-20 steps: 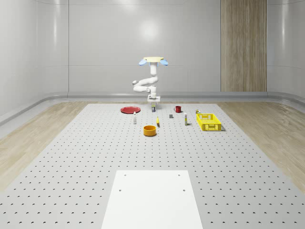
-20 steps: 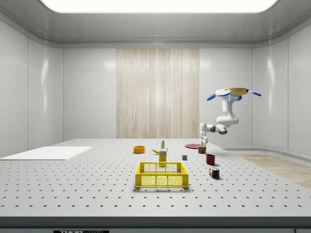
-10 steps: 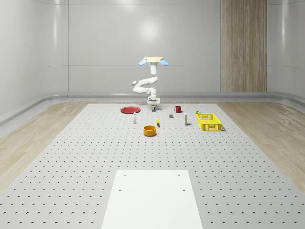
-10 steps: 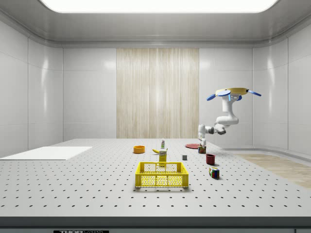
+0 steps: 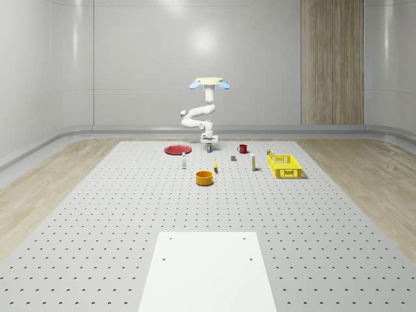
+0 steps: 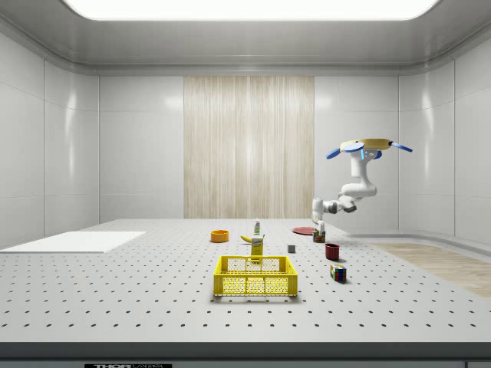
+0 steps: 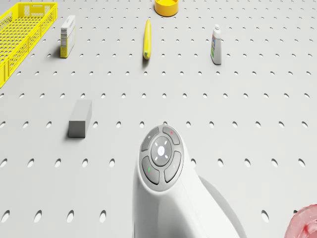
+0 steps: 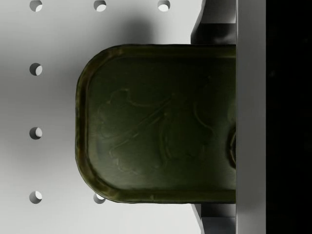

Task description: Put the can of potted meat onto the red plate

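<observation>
The potted meat can stands on the perforated table, to the right of the red plate in the whole-scene view. In the wrist view its dark green top lies right under the camera. The drone hovers above the can, with its arm bent downward. My gripper hangs just over the can, open. In the wrist view the gripper has one fingertip beside each long side of the can. The red plate lies just beyond the can in the side view.
A red mug, a grey block, a banana, a white bottle and a small box stand nearby. An orange bowl and a yellow basket sit nearer the front. A white sheet lies in the foreground.
The arm has lowered the gripper toward the can. The drone has held its place and the can has not moved.
</observation>
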Robot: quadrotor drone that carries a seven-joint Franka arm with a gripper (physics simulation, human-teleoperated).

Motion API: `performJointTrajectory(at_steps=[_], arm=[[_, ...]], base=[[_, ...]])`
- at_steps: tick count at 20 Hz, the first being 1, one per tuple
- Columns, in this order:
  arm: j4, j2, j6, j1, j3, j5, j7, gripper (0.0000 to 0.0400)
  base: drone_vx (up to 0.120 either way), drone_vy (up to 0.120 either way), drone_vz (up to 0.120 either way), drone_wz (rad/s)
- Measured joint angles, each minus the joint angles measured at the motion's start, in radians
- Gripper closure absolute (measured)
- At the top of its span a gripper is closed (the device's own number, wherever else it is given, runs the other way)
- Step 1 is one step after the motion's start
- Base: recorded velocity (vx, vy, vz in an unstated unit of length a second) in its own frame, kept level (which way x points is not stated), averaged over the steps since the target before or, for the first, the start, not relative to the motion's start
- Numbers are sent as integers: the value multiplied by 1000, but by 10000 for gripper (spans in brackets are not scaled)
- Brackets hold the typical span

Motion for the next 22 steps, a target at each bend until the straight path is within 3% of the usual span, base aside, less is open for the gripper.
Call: performJointTrajectory(at_steps=[2, 9, 16, 22], arm=[[2, -2, 4, -2, -2, -1, 0, 109], [3, -9, 8, -7, 0, 0, 6, 115], [-27, -16, -26, -4, 69, 63, 16, 113], [-45, -22, -45, -7, 119, 113, 25, 114]], base=[[0, 0, 0, 0], [0, 0, 0, 0], [0, 0, 23, 0], [0, -107, 87, 0]])
